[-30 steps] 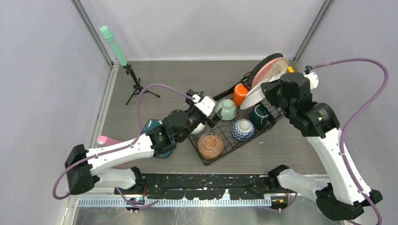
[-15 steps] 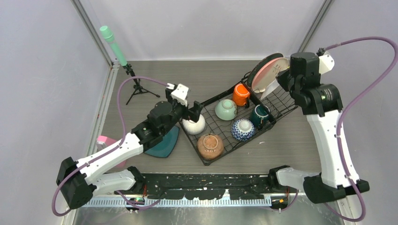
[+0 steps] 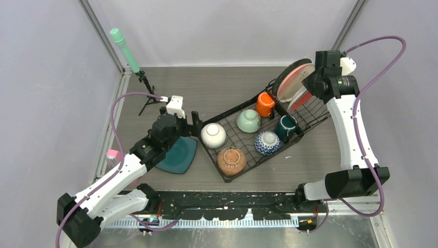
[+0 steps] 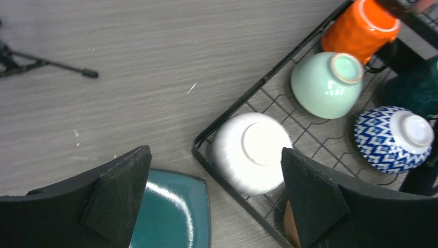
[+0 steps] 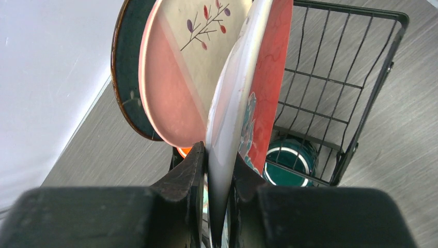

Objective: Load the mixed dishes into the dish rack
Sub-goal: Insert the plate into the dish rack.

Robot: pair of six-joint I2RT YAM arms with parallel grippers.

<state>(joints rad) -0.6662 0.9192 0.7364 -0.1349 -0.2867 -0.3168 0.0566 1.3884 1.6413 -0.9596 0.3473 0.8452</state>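
— Where is the red-faced plate (image 5: 261,88)?
— On edge at the slotted end of the dish rack (image 3: 238,146), just beside the pink plate (image 5: 178,82). The right gripper (image 5: 217,170) pinches its rim.
— And the left gripper (image 4: 216,178)?
— Jaws wide apart, holding nothing, above the white bowl (image 4: 253,152) in the rack's corner. A teal plate (image 4: 170,212) lies alongside on the table (image 4: 155,62).

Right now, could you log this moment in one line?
left gripper open, by white bowl | right gripper shut on red plate, at rack | teal plate on table
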